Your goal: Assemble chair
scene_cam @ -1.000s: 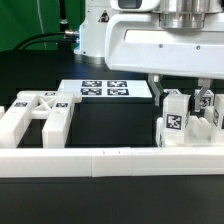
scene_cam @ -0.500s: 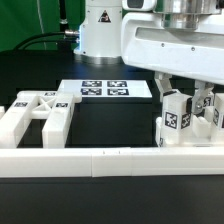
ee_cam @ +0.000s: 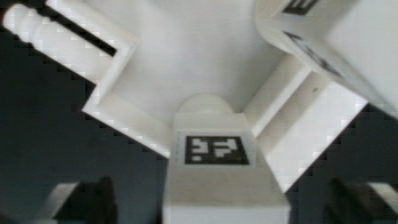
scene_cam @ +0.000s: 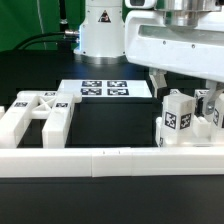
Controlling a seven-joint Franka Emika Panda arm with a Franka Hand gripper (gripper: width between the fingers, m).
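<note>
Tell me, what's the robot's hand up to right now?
Hand open, straddling tagged chair piece. X-braced frame lies apart, unjoined. No obstruction visible.

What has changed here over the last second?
The arm's white housing slid toward the exterior view's right, uncovering more of the base behind. The end effector is opening around a tagged post, letting it go. The X-frame, marker board and wall stayed put.
</note>
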